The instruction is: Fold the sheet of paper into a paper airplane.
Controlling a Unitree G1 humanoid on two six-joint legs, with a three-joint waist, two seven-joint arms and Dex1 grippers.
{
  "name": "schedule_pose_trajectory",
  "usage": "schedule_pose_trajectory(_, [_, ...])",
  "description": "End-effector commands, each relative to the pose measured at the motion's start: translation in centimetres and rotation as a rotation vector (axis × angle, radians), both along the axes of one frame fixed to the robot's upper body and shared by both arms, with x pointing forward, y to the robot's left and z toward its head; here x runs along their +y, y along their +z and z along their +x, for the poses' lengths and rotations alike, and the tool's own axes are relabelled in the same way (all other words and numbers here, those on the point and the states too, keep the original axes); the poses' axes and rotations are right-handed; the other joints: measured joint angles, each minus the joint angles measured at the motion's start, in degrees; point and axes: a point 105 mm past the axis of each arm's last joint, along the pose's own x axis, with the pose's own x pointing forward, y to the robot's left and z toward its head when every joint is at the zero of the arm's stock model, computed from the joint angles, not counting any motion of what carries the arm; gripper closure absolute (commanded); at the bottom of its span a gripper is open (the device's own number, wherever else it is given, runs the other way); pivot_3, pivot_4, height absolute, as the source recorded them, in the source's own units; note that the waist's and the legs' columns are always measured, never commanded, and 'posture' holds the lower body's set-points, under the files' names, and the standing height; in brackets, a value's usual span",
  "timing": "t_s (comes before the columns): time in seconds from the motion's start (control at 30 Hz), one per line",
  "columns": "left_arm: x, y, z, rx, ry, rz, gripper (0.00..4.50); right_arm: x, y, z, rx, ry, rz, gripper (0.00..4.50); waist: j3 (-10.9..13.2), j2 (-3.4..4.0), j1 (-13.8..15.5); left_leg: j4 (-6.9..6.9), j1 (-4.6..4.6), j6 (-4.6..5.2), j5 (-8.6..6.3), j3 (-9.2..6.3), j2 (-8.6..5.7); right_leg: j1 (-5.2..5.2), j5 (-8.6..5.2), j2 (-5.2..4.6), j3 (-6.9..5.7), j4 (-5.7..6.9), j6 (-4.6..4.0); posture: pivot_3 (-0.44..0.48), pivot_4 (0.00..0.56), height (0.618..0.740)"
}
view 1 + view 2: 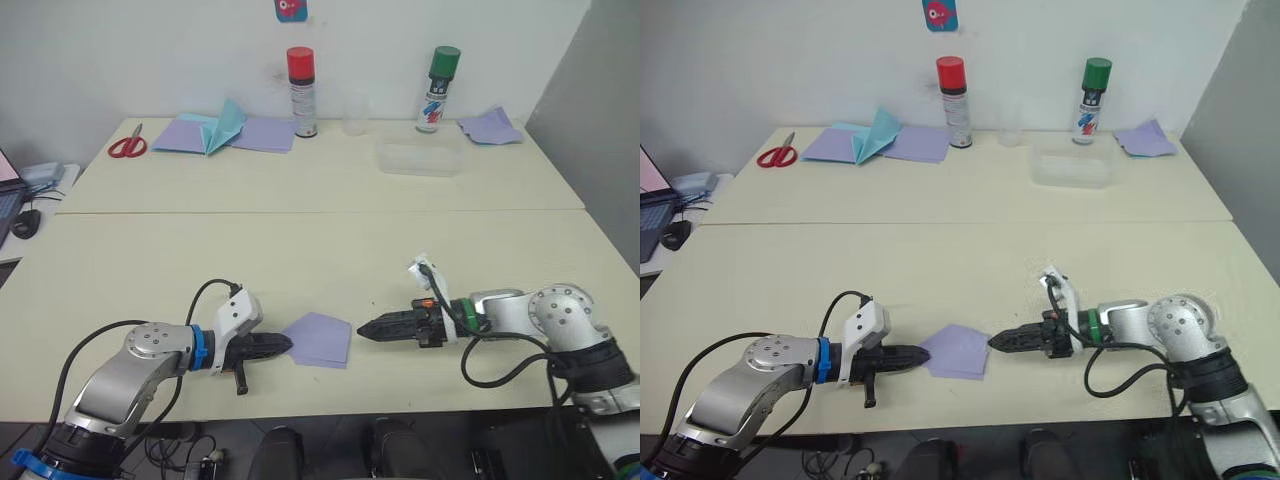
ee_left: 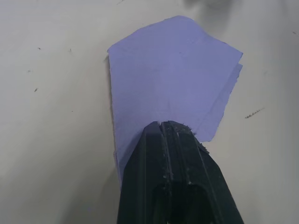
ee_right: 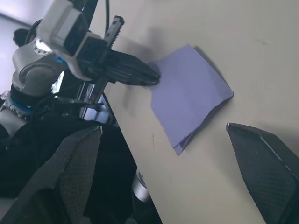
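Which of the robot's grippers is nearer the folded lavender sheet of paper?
Left. The left gripper is pinching the sheet of paper at its edge; the right gripper sits just off its opposite edge.

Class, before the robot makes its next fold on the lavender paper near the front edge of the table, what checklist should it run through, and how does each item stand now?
1. Folded lavender paper sheet lies flat on the cream table: ok.
2. Left gripper pins the sheet's edge, fingers closed: ok.
3. Right gripper open beside the opposite edge, clear of the paper: ok.
4. Layers aligned: not ok, a lower layer peeks out.
5. Crease sharpness: cannot tell.
6. Spare lavender sheets and red scissors far away: ok.
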Motion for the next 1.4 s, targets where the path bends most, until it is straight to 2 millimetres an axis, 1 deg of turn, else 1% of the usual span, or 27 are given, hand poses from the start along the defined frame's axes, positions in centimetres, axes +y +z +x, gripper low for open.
schedule_pose_trajectory(0.03, [0.8,-2.0,-0.7,0.074,0.026,0.067,4.5,0.3,-0.4,0.3,0.051,-0.05,-0.002,0.04,-0.1,0.05,0.0,0.0,-0.15,0.0,0.0,0.02,0.0,-0.15,0.01,0.02,-0.01,0.02,0.02,0.0,0.15,0.74])
schedule_pose_trajectory(0.23, [0.6,-2.3,-0.9,0.079,0.023,0.074,4.5,1.9,-1.2,1.3,0.109,-0.118,-0.001,0.04,-0.3,-0.03,-0.1,0.0,-0.18,0.01,0.0,0.07,-0.01,-0.31,0.05,0.11,0.06,0.04,0.08,0.0,0.15,0.74])
schedule_pose_trajectory(0.47, [0.6,-2.2,-1.0,0.079,0.026,0.075,4.5,4.4,-0.7,1.3,0.147,-0.094,0.055,0.04,-0.5,0.09,-0.7,-0.01,-0.15,0.05,0.03,-0.02,0.05,-0.37,-0.03,0.19,0.15,0.04,-0.05,0.0,0.15,0.74])
schedule_pose_trajectory(0.63, [0.4,-2.3,-1.1,0.081,0.029,0.072,4.5,5.5,-0.3,2.0,0.14,-0.101,0.077,0.04,-0.5,0.17,-0.8,-0.03,-0.17,0.05,0.03,0.09,0.02,-0.45,0.01,0.19,0.49,0.03,0.01,0.0,0.15,0.74])
schedule_pose_trajectory(0.77, [0.4,-2.3,-1.1,0.082,0.032,0.071,4.5,5.8,0.7,2.3,0.074,-0.066,0.095,0.04,-0.5,0.18,-0.7,-0.07,-0.21,0.05,0.03,0.19,-0.03,-0.48,0.03,0.18,0.64,-0.05,0.05,0.0,0.15,0.74])
schedule_pose_trajectory(0.83, [0.5,-2.3,-1.2,0.084,0.034,0.073,4.5,5.9,1.6,1.9,0.01,-0.009,0.097,0.04,-0.5,0.21,-0.7,-0.08,-0.24,0.05,0.02,0.25,-0.03,-0.48,0.03,0.18,0.69,-0.14,0.06,0.0,0.15,0.74])
schedule_pose_trajectory(0.93, [0.7,-2.4,-1.3,0.086,0.038,0.077,4.5,6.1,2.1,1.0,-0.131,0.084,0.059,0.04,-0.5,0.21,-0.7,-0.11,-0.27,0.05,0.02,0.31,-0.05,-0.53,0.03,0.17,0.73,-0.23,0.07,0.0,0.15,0.74])
schedule_pose_trajectory(1.0, [0.8,-2.3,-1.2,0.086,0.041,0.078,4.5,6.3,2.0,0.8,-0.232,0.119,0.03,0.4,-0.5,0.2,-0.7,-0.2,-0.25,0.05,0.02,0.3,-0.03,-0.53,0.02,0.17,0.72,-0.28,0.06,0.0,0.15,0.74])
schedule_pose_trajectory(1.07, [0.8,-2.3,-1.2,0.086,0.039,0.078,4.5,6.3,1.4,0.4,-0.305,0.164,0.007,0.94,-0.5,0.21,-0.6,-0.23,-0.25,0.05,0.02,0.26,-0.02,-0.55,0.01,0.15,0.7,-0.28,0.04,0.0,0.15,0.74])
schedule_pose_trajectory(1.17, [0.7,-2.3,-1.2,0.086,0.036,0.079,4.5,6.3,0.8,0.3,-0.365,0.191,0.0,2.1,-0.5,0.21,-0.6,-0.24,-0.25,0.05,0.02,0.24,0.0,-0.56,-0.02,0.13,0.67,-0.28,-0.01,0.0,0.15,0.74])
schedule_pose_trajectory(1.33, [0.7,-2.3,-1.2,0.086,0.034,0.08,4.5,6.2,0.8,0.9,-0.536,0.221,-0.029,3.87,-0.5,0.19,-0.6,-0.24,-0.25,0.05,0.02,0.28,-0.02,-0.58,-0.01,0.11,0.72,-0.29,0.01,0.0,0.15,0.74])
schedule_pose_trajectory(1.37, [0.7,-2.3,-1.2,0.087,0.033,0.08,4.5,6.2,0.8,1.0,-0.571,0.23,-0.037,4.34,-0.5,0.19,-0.6,-0.24,-0.25,0.05,0.02,0.29,-0.02,-0.58,-0.01,0.11,0.73,-0.3,0.01,0.0,0.15,0.74])
schedule_pose_trajectory(1.4, [0.7,-2.3,-1.2,0.088,0.033,0.079,4.5,6.2,0.8,1.1,-0.601,0.238,-0.039,4.47,-0.5,0.19,-0.6,-0.24,-0.25,0.05,0.02,0.29,-0.03,-0.58,-0.01,0.11,0.72,-0.3,0.01,0.0,0.15,0.74])
